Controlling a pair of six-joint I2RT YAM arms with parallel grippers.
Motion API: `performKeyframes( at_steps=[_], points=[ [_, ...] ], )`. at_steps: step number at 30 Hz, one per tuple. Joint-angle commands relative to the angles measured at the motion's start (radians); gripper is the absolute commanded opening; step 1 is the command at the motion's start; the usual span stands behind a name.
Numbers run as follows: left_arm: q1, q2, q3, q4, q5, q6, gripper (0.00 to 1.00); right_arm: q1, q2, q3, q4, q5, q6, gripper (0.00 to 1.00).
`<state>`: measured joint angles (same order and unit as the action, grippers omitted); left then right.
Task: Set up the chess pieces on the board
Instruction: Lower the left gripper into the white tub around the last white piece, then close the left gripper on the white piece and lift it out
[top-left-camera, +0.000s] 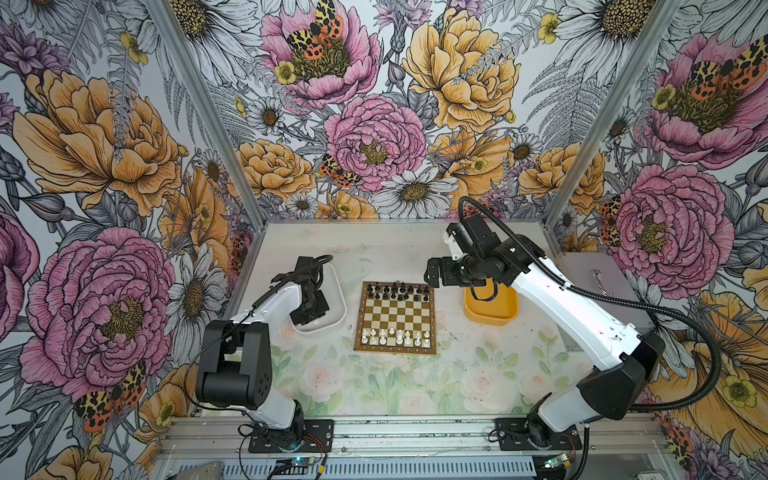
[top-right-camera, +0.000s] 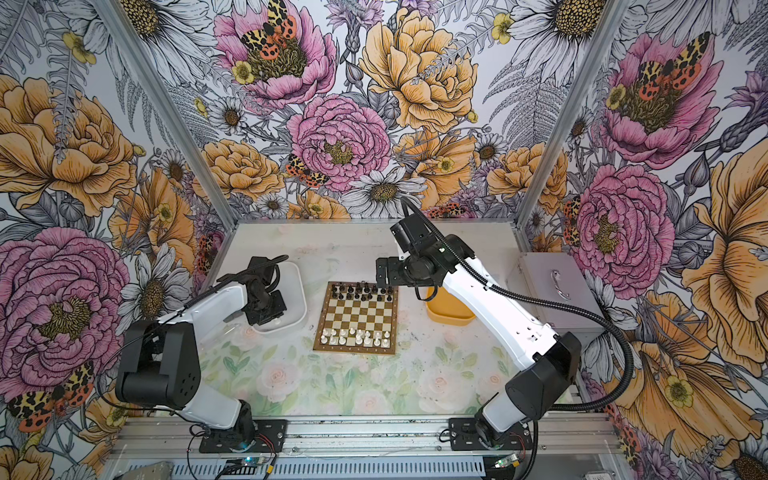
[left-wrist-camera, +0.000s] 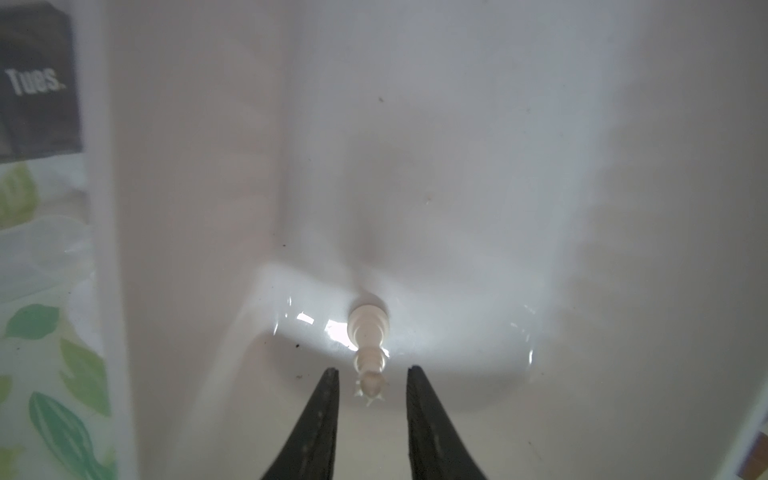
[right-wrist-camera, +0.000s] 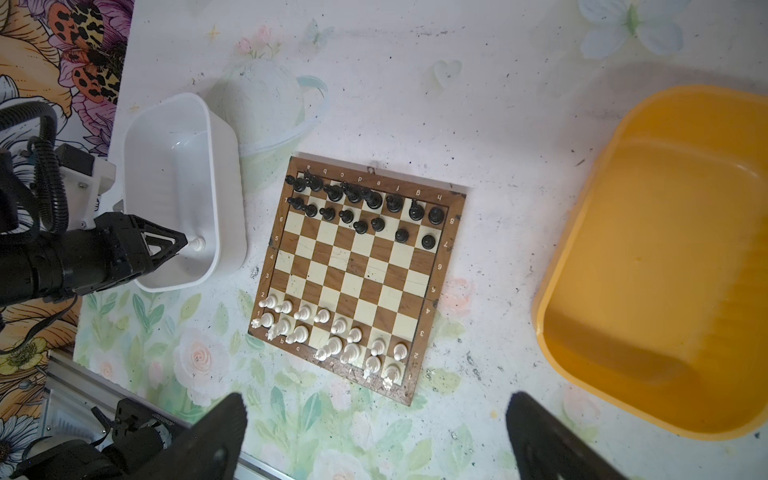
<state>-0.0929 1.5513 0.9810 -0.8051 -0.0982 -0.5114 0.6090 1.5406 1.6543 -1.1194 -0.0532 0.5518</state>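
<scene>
We are keeping the left gripper (left-wrist-camera: 373, 370) narrowly open. Its two dark fingers (left-wrist-camera: 320, 415) are standing either side of the crowned head of a white piece (left-wrist-camera: 368, 332) and touching it on neither side. The piece, a queen by its spiked crown, is lying on its side on the floor of the white tray (left-wrist-camera: 540, 166), with its base pointing away from the fingers, close to where the floor curves up into the wall.

We are judging it light, rigid and glossy: hard plastic that will not crush but may squirt out of a pinch or roll on the slick tray. The crown points are looking like the thin, fragile part, so we are favouring the ribbed neck just behind the head, where the collars should stop it sliding.

Beyond the tray, the board (right-wrist-camera: 361, 266) is carrying black pieces (right-wrist-camera: 353, 195) along one edge and white pieces (right-wrist-camera: 332, 345) along the opposite edge, with what looks like a gap in the white back row. The right gripper (right-wrist-camera: 376, 401) is hanging wide open and empty above the table, near the board and the yellow tray (right-wrist-camera: 665, 249).
</scene>
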Motion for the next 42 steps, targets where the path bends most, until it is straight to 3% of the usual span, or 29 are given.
performKeyframes(
  at_steps=[1,42],
  points=[
    [0.012,0.013,0.031,0.024,0.013,0.024,0.28,-0.007,0.013,0.032,0.007,0.0,-0.008,1.0],
    [0.021,0.001,0.048,0.015,0.029,0.05,0.13,-0.018,0.013,0.034,0.009,-0.009,0.003,1.0]
  ],
)
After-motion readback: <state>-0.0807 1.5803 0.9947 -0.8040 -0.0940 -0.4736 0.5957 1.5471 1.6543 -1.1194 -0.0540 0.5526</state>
